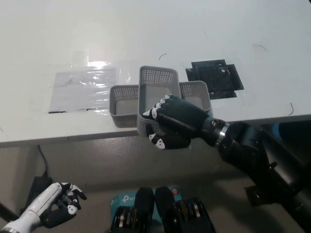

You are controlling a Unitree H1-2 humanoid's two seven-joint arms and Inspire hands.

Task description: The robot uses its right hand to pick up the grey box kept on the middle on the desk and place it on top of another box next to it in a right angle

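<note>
Grey box held crosswise over its neighbour, release not yet made

The right robot hand (167,127) is clamped on the near end of the grey box (156,92), which is held across the other box (125,105) at roughly a right angle, near the front edge of the bench (146,34). The lift and carry look done; what is left is setting the box in place, letting go and drawing the arm back. Whether the box rests fully on the lower rims is hard to tell from above. The left robot hand (60,208) hangs low beside the body, fingers loosely curled, holding nothing.
</note>
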